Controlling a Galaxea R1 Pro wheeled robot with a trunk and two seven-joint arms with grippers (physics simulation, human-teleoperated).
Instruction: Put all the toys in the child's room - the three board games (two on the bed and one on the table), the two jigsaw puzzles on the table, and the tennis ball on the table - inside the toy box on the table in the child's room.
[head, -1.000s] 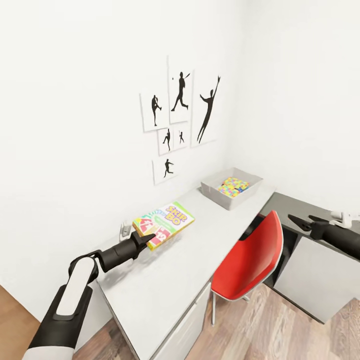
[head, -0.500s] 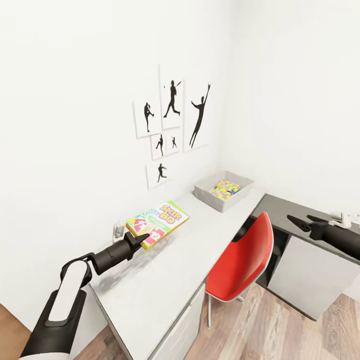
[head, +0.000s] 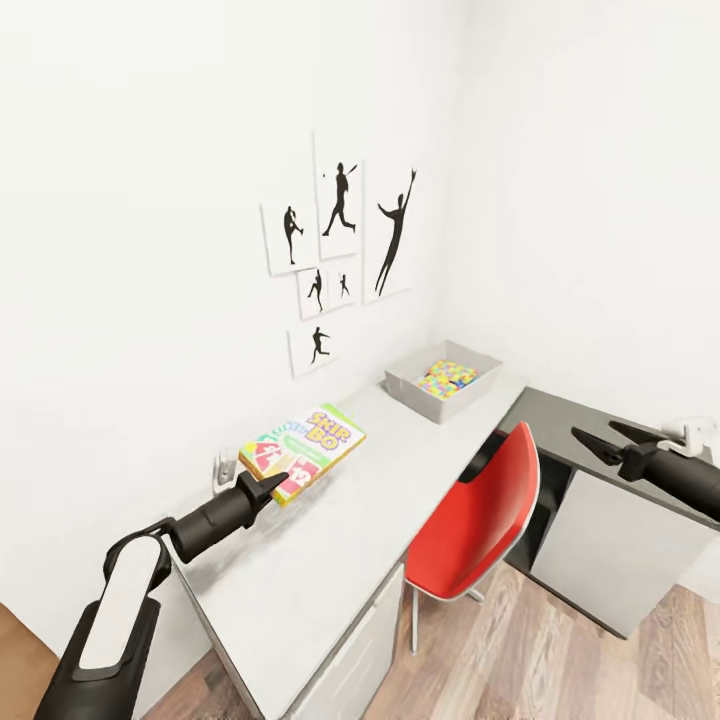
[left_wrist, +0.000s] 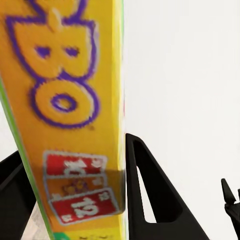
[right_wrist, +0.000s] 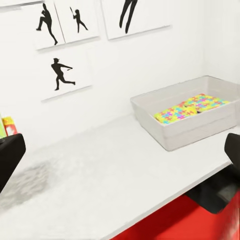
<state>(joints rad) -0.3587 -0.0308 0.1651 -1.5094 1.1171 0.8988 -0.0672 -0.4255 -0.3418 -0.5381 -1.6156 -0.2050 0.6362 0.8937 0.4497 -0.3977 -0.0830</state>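
Note:
My left gripper (head: 276, 484) is shut on the near end of the SKIP-BO board game (head: 303, 449), a white, red and green box held just over the long pale table (head: 330, 560). Up close in the left wrist view, the box (left_wrist: 65, 100) sits between the black fingers (left_wrist: 145, 190). The grey toy box (head: 405, 385) stands at the table's far end with a multicolour jigsaw puzzle (head: 447, 378) lying inside it. In the right wrist view the toy box (right_wrist: 170, 132) and jigsaw (right_wrist: 190, 107) are ahead. My right gripper (head: 605, 437) hangs open over a dark side counter.
A red chair (head: 480, 520) is tucked against the table's front edge between my two arms. A dark-topped cabinet (head: 590, 520) stands at the right. Baseball-player silhouette pictures (head: 340, 250) hang on the white wall. Wood plank floor (head: 520, 670) lies below.
The camera has moved, so the whole scene has slid left in the picture. My left gripper still holds the SKIP-BO box. The right gripper has stayed open.

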